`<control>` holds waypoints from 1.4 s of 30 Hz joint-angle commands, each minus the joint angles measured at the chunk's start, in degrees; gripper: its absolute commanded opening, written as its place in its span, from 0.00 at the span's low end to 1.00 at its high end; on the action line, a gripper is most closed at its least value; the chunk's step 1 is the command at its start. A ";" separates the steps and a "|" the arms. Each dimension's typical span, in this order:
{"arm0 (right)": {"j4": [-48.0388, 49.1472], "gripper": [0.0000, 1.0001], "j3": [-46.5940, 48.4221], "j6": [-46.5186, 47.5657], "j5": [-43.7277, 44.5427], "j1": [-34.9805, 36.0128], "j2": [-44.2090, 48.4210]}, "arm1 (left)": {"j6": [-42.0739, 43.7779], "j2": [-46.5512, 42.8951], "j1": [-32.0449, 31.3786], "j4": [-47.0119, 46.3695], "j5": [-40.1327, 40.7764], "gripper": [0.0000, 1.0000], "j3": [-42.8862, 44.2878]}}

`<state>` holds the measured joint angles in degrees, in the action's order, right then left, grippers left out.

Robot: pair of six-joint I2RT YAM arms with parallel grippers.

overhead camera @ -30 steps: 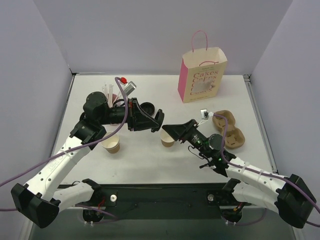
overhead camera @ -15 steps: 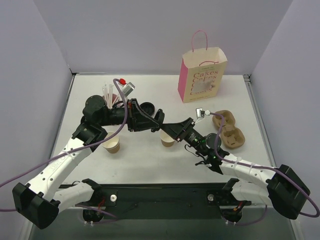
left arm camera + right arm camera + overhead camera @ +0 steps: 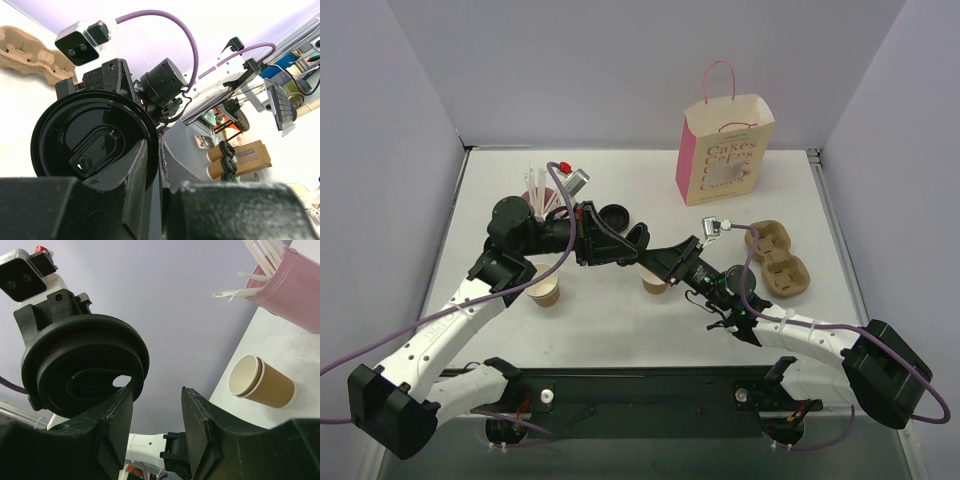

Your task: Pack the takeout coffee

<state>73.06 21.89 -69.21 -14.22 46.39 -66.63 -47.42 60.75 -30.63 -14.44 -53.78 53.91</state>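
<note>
Left claw (image 3: 157, 161) pinches the round black plastic lid (image 3: 82, 365); right claw (image 3: 157, 392) spread beside its rim. Far beyond, cream-and-pink paper bag (image 3: 725, 150) reads "Cakes".

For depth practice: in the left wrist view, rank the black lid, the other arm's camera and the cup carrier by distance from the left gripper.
1. black lid, right in its grip.
2. right arm's camera, just behind the lid.
3. cup carrier, upper left, farthest.

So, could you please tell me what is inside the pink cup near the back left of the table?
White straws stick out of the pink cup; their lower ends, and anything else in it, are hidden by its wall.
</note>
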 commanded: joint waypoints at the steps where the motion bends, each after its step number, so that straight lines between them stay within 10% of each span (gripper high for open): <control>1: 22.39 0.43 2.11 0.30 -1.25 0.63 -0.08 | -0.66 -2.04 0.05 -5.78 -0.01 0.23 0.58; 11: 20.81 0.43 -0.44 2.59 0.85 0.54 4.66 | 4.44 -3.79 0.13 0.20 4.64 0.20 -0.38; 42: 20.99 0.43 5.87 -0.05 -0.72 1.33 6.69 | -14.37 -6.00 0.13 -29.07 8.25 0.20 -9.96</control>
<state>71.83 23.40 -69.23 -14.00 47.35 -61.39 -59.88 55.61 -30.63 -37.41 -46.26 44.25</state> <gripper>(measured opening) 0.431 0.201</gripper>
